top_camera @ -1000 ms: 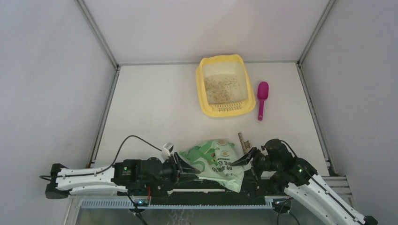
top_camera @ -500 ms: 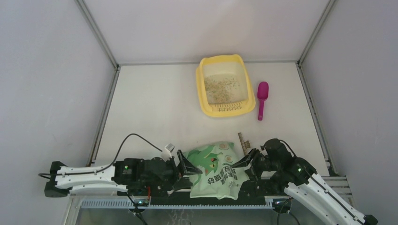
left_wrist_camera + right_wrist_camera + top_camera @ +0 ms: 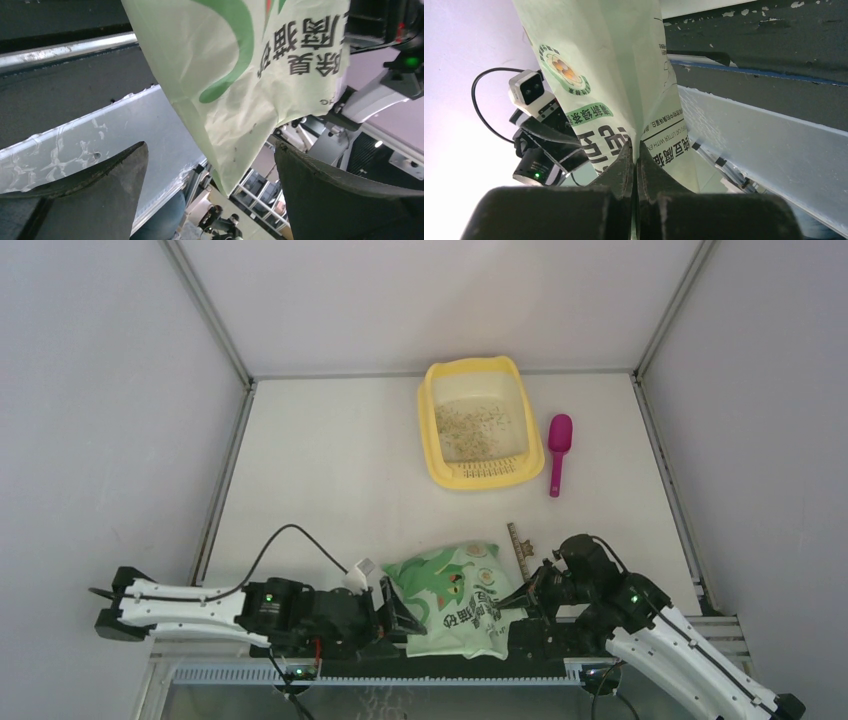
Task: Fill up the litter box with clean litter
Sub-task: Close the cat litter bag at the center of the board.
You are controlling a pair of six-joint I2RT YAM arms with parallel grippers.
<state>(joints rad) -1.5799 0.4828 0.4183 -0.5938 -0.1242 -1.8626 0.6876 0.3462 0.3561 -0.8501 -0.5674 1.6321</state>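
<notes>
The yellow litter box (image 3: 437,472) stands at the back of the table, holding a thin speckled layer of clean litter (image 3: 470,428). A light green printed bag (image 3: 448,598) lies at the near edge between both arms. My left gripper (image 3: 400,614) is open at the bag's left side; in the left wrist view the bag's corner (image 3: 235,100) hangs between the spread fingers (image 3: 115,170) of that gripper (image 3: 210,147) without touching them. My right gripper (image 3: 522,594) is shut on the bag's right edge; the right wrist view shows this gripper (image 3: 636,150) pinching a fold of the bag (image 3: 594,60).
A magenta scoop (image 3: 557,452) lies just right of the litter box. A thin brown strip (image 3: 518,545) rests on the table behind the bag's right end. The table's metal front rail (image 3: 400,670) runs right under the bag and grippers.
The left gripper opened wide and let go of the bag, drawing back a little left. The bag settled flatter. The right gripper closed onto the bag's right edge.
</notes>
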